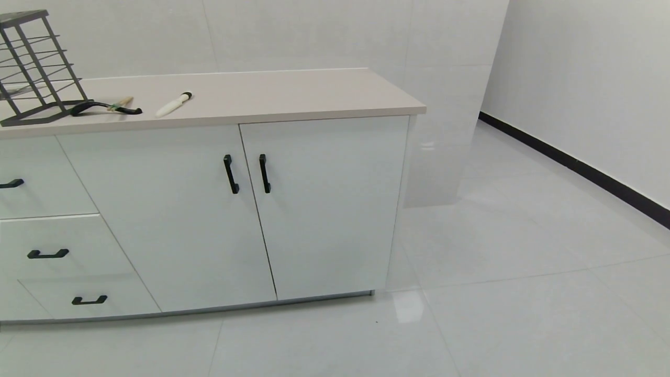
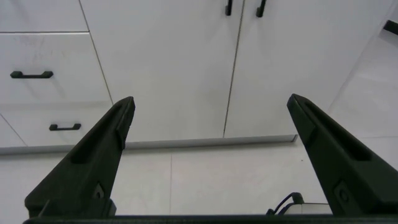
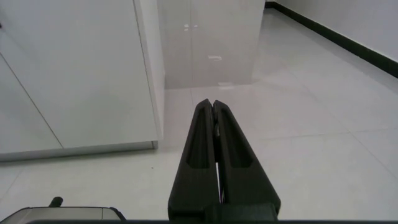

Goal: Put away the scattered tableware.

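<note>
On the beige countertop (image 1: 293, 94) at the left lie a white-bladed knife with a black end (image 1: 174, 104) and a black utensil with a wooden handle (image 1: 104, 107). A dark wire dish rack (image 1: 31, 68) stands beside them at the far left. My left gripper (image 2: 211, 106) hangs low above the floor in front of the cabinet, its fingers (image 2: 102, 155) spread wide and holding nothing. My right gripper (image 3: 212, 109) is also low over the floor tiles, near the cabinet's right corner, with its fingers pressed together.
The white cabinet has two doors with black handles (image 1: 247, 174) and drawers (image 1: 48, 254) at the left. Glossy floor tiles (image 1: 523, 293) stretch out to the right, up to a wall with a black baseboard (image 1: 576, 167).
</note>
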